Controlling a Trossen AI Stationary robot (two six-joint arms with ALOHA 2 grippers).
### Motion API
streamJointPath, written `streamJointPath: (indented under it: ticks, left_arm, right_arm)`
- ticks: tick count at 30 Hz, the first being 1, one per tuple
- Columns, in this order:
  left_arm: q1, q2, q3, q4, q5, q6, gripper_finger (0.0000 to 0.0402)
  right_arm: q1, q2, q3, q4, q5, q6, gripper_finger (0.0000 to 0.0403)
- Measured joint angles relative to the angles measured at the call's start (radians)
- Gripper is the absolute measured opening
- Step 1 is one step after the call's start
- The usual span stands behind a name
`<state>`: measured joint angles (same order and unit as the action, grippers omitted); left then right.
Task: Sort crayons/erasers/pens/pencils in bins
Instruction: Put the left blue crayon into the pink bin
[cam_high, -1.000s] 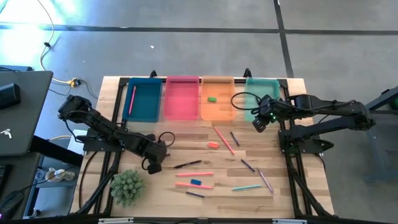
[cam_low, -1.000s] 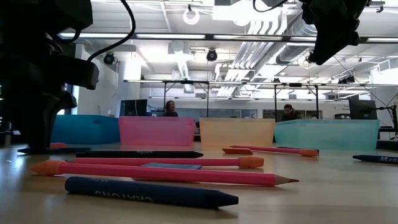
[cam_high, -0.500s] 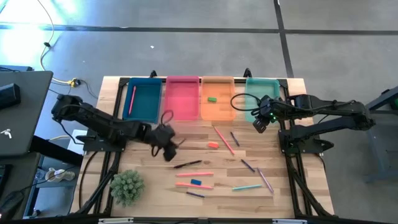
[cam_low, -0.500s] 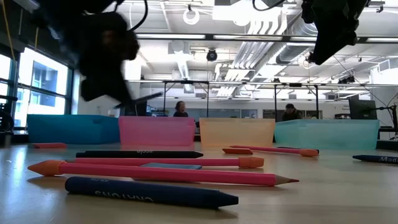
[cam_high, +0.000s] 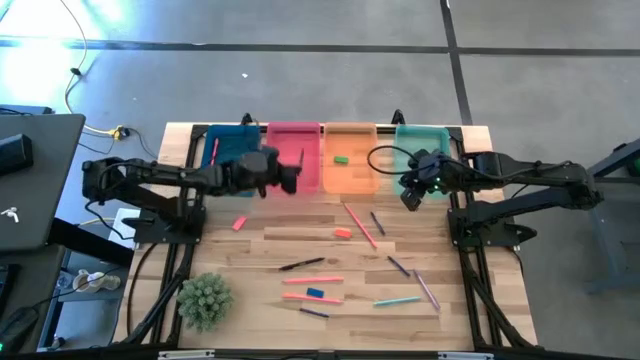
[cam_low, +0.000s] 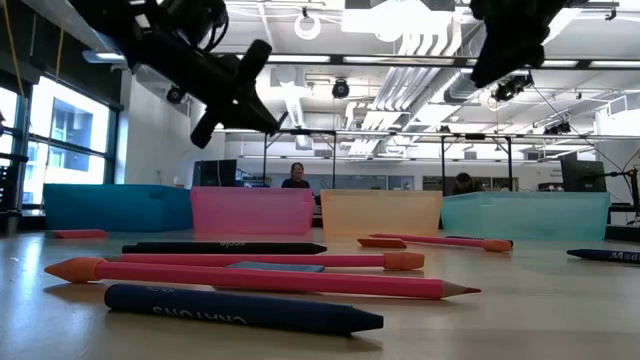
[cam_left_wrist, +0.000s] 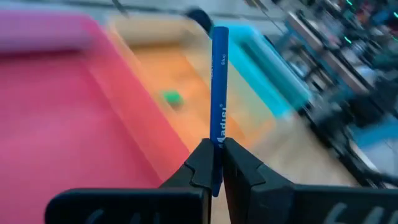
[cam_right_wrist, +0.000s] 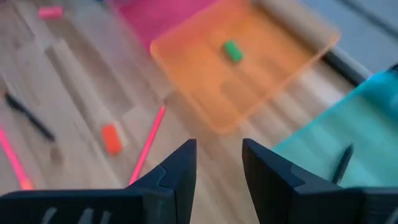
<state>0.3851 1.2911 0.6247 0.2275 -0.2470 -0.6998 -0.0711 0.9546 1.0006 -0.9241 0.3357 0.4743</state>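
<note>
My left gripper (cam_high: 291, 179) hangs above the pink bin (cam_high: 293, 152), shut on a blue pen (cam_left_wrist: 219, 93). It also shows high in the low view (cam_low: 235, 95). My right gripper (cam_high: 410, 196) is open and empty in the air, by the near edges of the orange bin (cam_high: 349, 170) and the teal bin (cam_high: 428, 145). A green eraser (cam_high: 340, 158) lies in the orange bin. A pink-red eraser (cam_high: 343, 233) and a blue eraser (cam_high: 315, 293) lie on the table. A pink pencil (cam_high: 212, 160) lies in the dark blue bin (cam_high: 235, 165). My left gripper pinches the blue pen near one end (cam_left_wrist: 216, 163) between its two fingers. Most of the pen's length sticks out past the fingertips. The pen is lifted clear, above the pink bin.
Several pens, pencils and crayons lie scattered on the near half of the table (cam_high: 330, 280). A short pink piece (cam_high: 238, 223) lies at mid-left. A green plant (cam_high: 204, 299) stands at the near left corner. A dark pen (cam_right_wrist: 343, 163) lies in the teal bin.
My left gripper has risen from the table beside the plant. It has swung toward the far edge and to the right, carrying the blue pen until it is above the pink bin. My right gripper has shifted a little toward the left.
</note>
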Motion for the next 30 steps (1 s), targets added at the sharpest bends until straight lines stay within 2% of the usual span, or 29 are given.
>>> streamJointPath:
  ticks: [4,9,13,17,24,28,30]
  left_arm:
    - [0.088,0.000,0.057,-0.038,0.009,0.074,0.0004]
    - [0.178,0.002,0.147,-0.218,-0.001,0.131,0.0004]
    - [0.227,0.018,0.177,-0.347,-0.001,0.102,0.0004]
    - [0.243,0.054,0.177,-0.369,0.005,0.039,0.0004]
    - [0.244,0.117,0.178,-0.406,0.005,0.070,0.0004]
    - [0.252,0.124,0.215,-0.496,0.010,0.157,0.0004]
    - [0.252,0.126,0.251,-0.549,-0.024,0.241,0.0004]
  right_arm:
    - [-0.001,0.000,0.000,0.068,0.108,-0.032,0.0122]
    - [-0.012,0.008,0.000,0.147,0.234,-0.064,0.0122]
    - [-0.051,0.018,0.000,0.192,0.243,0.003,0.0122]
    - [-0.091,0.041,0.000,0.204,0.241,0.022,0.0122]
    - [-0.149,0.120,0.000,0.292,0.234,0.023,0.0122]
    - [-0.172,0.180,0.000,0.343,0.221,0.018,0.0122]
    - [-0.184,0.209,0.000,0.367,0.221,0.019,0.0122]
